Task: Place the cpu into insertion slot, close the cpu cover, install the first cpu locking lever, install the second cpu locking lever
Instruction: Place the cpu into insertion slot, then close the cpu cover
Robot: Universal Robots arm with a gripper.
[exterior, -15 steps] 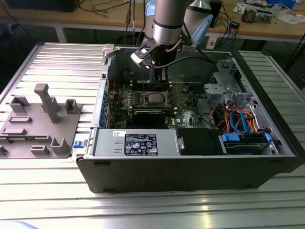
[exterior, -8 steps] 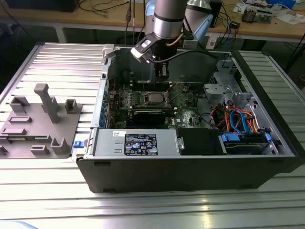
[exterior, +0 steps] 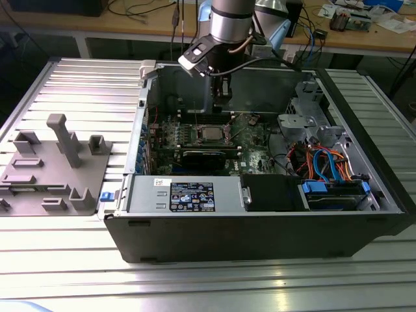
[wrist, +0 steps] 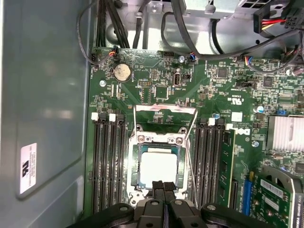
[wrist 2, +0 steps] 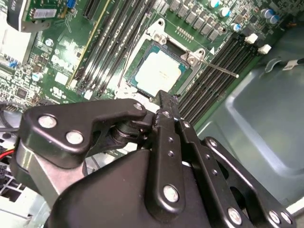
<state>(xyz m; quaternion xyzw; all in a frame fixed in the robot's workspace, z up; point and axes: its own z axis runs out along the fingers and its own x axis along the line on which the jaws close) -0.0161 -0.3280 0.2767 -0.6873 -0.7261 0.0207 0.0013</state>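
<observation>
From my station I see the open computer case (exterior: 260,227) lying on the ribbed metal table (exterior: 65,273), with the arm (exterior: 231,19) reaching down into it. The green circuit board (wrist: 156,90) covers the case floor. My gripper (wrist: 164,186) hangs just above the socket, its two black fingers (wrist 2: 168,137) pressed together with nothing between them. I cannot tell whether the tips touch anything. The cpu cover (wrist: 165,110) stands flipped up and open at the socket's edge. The insertion slot (wrist: 134,166) lies between the banks of black memory slots (wrist: 108,161). The cpu (wrist: 159,164) sits flat inside it, silver top up. A thin locking lever (wrist 2: 219,69) juts out from the slot's corner.
</observation>
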